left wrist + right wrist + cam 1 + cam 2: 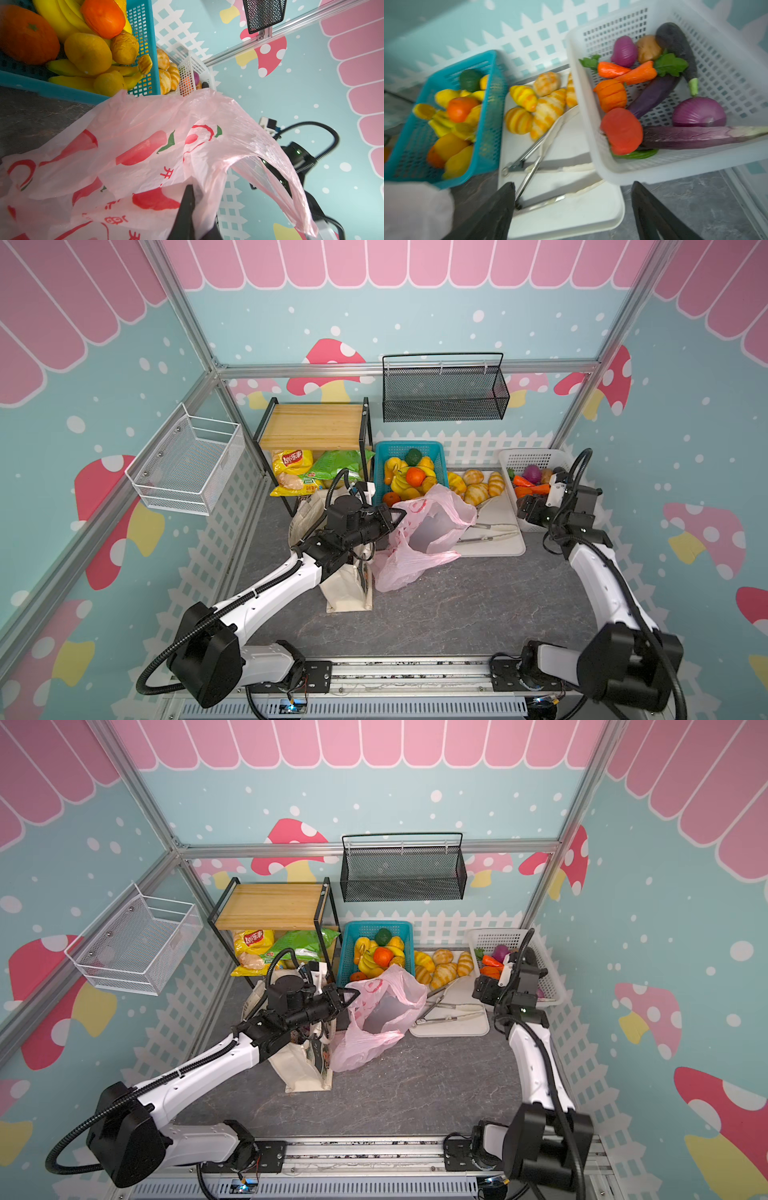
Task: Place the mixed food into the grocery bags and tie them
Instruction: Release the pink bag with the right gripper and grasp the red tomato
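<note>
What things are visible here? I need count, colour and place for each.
pink plastic bag: 1, translucent pink, red print, table centre
canvas tote: 1, cream, left of that bag
blue basket: 1, back centre, holding fruit
white basket: 1, back right, holding vegetables
tomato: 1, red, in white basket
pumpkin: 1, orange, in white basket
tray: 1, white, between baskets, with bread, tongs
shelf: 1, wood top, back left
chip packet: 1, yellow, under shelf
green packet: 1, under shelf
black rack: 1, back wall
white wire rack: 1, left wall
left tool: 1, black, shut on pink plastic bag
right tool: 1, black, open, at white basket's front
</note>
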